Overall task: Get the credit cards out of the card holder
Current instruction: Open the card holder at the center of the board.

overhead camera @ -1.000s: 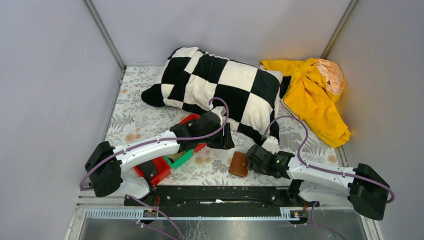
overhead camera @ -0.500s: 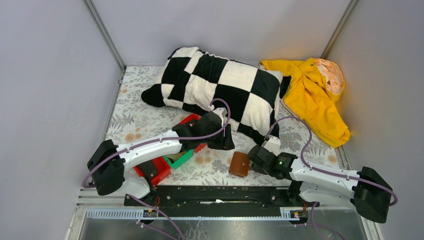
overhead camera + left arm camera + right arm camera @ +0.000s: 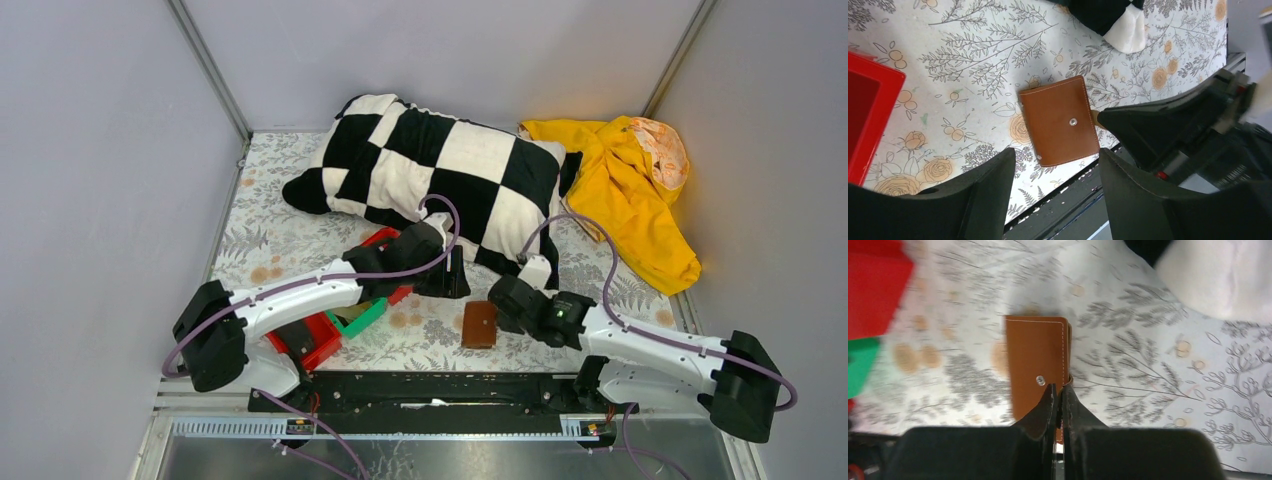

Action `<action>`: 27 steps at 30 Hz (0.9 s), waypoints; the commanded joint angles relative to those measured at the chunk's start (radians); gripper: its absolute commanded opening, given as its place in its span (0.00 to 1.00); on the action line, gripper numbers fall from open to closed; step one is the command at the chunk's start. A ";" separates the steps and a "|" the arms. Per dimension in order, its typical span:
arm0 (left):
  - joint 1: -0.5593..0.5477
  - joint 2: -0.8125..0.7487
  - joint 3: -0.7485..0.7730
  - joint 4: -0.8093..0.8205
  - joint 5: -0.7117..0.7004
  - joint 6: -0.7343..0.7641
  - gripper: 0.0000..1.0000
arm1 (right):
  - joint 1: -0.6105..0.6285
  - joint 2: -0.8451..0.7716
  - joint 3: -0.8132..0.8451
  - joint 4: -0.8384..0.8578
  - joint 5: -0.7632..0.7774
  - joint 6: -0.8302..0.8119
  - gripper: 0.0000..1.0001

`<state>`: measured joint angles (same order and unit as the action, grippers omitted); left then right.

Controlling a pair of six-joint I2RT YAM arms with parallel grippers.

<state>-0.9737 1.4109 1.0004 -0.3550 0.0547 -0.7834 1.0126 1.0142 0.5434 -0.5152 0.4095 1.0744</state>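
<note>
Right gripper [image 3: 1058, 390] is pinched shut, its tips touching the right edge of the small flat brown leather card holder [image 3: 1034, 355], which is closed and lifted at that edge, near the front of the flowery table [image 3: 262, 240]. Left gripper [image 3: 1054, 157] hangs open above it.

Top view evenly bright, diffuse light from above, soft shadows under the pillow [image 3: 440, 170]; warm orange glow on the yellow cloth [image 3: 625, 195] at far right. Left wrist view sharp on the card holder [image 3: 1060, 120], left gripper [image 3: 1055, 152] dark and underexposed. Right wrist view smeared on its left side, red bin [image 3: 873, 285] blurry, white pillow corner nearly blown out, right gripper [image 3: 1058, 388] soft, close to lens.
</note>
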 commanded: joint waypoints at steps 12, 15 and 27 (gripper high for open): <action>0.048 -0.127 0.095 -0.112 -0.107 0.041 0.70 | 0.007 0.096 0.239 0.031 -0.060 -0.132 0.00; 0.048 -0.126 0.066 -0.099 -0.068 0.039 0.69 | 0.007 0.094 0.214 0.043 -0.076 -0.113 0.00; 0.047 -0.067 -0.058 0.066 0.196 -0.032 0.72 | -0.033 -0.108 0.047 -0.015 -0.057 0.016 0.00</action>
<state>-0.9276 1.3224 0.9543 -0.3851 0.1699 -0.7982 1.0100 0.9844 0.6468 -0.4820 0.3317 1.0252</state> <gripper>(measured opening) 0.713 0.032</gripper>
